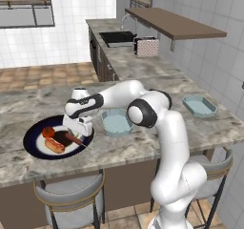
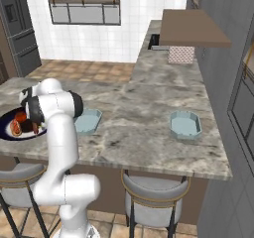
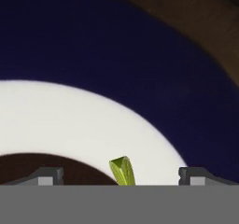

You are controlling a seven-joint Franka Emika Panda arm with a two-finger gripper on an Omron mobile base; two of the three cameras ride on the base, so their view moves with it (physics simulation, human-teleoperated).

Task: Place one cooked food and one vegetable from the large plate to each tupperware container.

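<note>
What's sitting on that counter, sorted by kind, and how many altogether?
Large plate: 1
Tupperware containers: 2
Sausages, one in a bun and one bare: 2
Red tomato-like ball: 1
Pale-green piece: 1
Total: 7

One large plate [image 1: 31, 144], lower left. On it: two sausages, one in a bun [image 1: 54, 147], one bare [image 1: 71, 138]; one red ball [image 1: 48, 131]; one green piece [image 3: 123, 171]. Two tubs [image 1: 116, 123] [image 1: 199, 106]. Two stools [image 1: 69, 197] [image 1: 217, 173].
</note>
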